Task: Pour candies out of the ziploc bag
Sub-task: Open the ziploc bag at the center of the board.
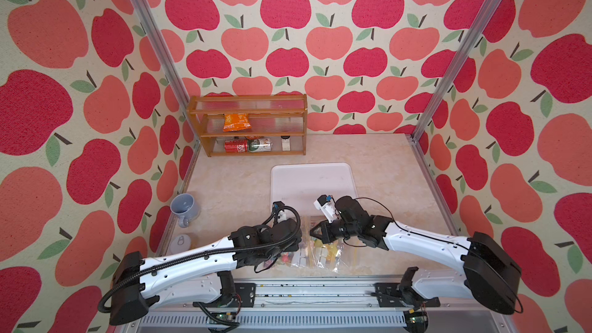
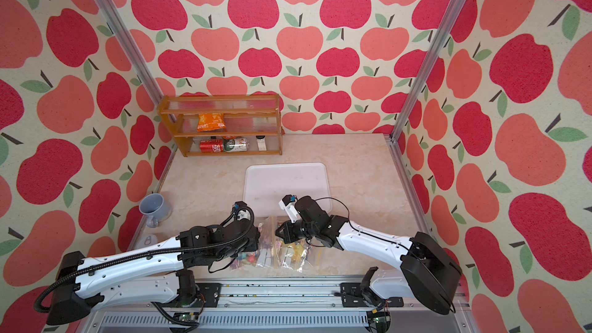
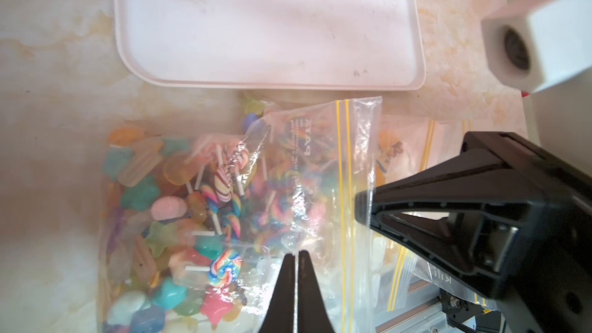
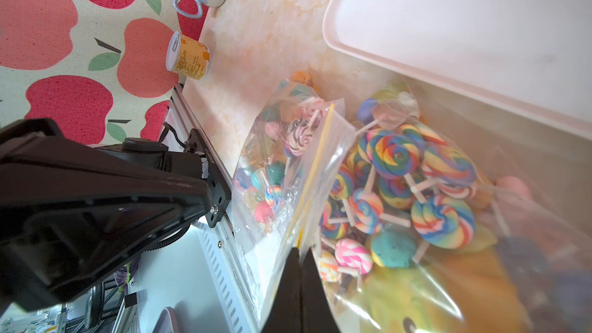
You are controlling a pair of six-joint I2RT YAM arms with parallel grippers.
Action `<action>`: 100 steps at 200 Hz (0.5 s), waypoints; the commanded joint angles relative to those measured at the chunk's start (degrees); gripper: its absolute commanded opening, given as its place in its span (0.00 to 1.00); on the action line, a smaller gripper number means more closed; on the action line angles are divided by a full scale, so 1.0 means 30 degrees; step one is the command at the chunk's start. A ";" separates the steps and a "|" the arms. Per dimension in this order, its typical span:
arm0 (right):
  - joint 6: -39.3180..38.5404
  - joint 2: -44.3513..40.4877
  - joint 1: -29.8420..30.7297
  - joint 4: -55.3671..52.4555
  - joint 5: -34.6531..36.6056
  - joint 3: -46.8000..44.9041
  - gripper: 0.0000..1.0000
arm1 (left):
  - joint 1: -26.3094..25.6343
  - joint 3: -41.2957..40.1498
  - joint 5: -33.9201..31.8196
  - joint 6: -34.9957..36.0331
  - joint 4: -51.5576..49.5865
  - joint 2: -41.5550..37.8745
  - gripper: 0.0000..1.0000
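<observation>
Both arms are low over the bag (image 1: 320, 253), which lies at the near edge of the table (image 1: 230, 184), just in front of the white tray (image 1: 314, 165). The left gripper (image 3: 296, 254) has its jaws pressed tight together, with nothing caught at the tips. The right gripper (image 4: 299, 251) is also clamped, nipping the bag's edge right by the yellow zip line. The candies (image 3: 221, 187), swirled lollipops, stars and jelly shapes, sit heaped inside the bag between the two grippers, close to the tray's near rim.
</observation>
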 commanded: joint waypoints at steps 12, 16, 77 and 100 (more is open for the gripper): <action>-0.0866 -0.0557 0.0176 -0.1264 0.0488 0.0613 0.00 | -0.0015 0.0425 0.0021 0.0704 -0.0298 0.0055 0.00; -0.0833 -0.0494 0.0169 -0.1206 0.0399 0.0651 0.00 | -0.0013 0.0524 0.0304 0.0979 0.0048 0.0222 0.00; -0.0303 -0.0064 0.0176 -0.0026 -0.0183 0.0559 0.00 | -0.0657 0.2572 0.1887 0.2838 0.1055 0.3517 0.33; -0.0317 -0.0129 0.0176 0.0002 -0.0202 0.0568 0.00 | -0.0641 0.2056 0.2449 0.3029 0.2342 0.3136 0.46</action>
